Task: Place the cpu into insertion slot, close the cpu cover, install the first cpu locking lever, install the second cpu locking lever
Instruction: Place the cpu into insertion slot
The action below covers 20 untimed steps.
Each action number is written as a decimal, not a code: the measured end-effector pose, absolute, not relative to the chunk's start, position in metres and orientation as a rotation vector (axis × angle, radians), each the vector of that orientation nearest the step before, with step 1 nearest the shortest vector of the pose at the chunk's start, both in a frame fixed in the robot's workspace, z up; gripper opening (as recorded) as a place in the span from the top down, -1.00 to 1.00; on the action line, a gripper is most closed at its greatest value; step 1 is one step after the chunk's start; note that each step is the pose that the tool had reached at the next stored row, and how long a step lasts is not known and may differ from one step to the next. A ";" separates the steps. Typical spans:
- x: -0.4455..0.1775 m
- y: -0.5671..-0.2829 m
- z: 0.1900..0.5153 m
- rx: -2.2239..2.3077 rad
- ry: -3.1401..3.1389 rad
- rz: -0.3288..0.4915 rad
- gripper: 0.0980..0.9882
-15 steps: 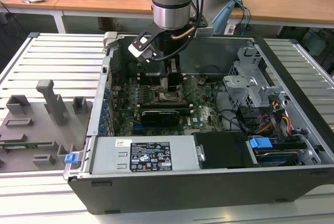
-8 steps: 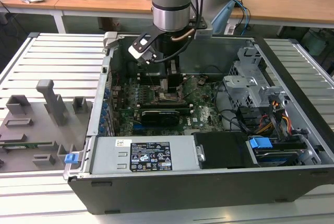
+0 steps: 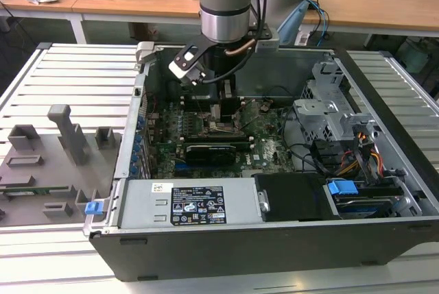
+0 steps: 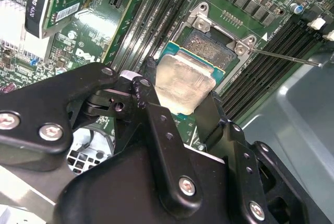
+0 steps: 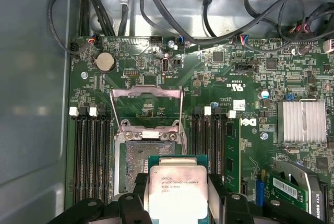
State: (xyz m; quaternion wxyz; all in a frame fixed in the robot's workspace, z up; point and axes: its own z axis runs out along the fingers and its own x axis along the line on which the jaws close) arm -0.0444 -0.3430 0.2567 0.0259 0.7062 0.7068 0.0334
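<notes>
Jaws clamped on cpu (image 5: 175, 185) from two sides, silver face showing in both wrist views. Cpu held over edge of open socket (image 5: 136, 164), not yet in it. Cpu cover (image 5: 147, 92) swung open beyond socket, on motherboard (image 5: 235, 72)

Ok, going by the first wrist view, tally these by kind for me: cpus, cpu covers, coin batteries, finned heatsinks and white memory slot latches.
cpu: 1
cpu cover: 1
coin battery: 1
finned heatsink: 1
white memory slot latches: 4
Total: 8
</notes>
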 end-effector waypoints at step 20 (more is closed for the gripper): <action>-0.044 -0.341 0.245 2.183 2.184 0.103 0.01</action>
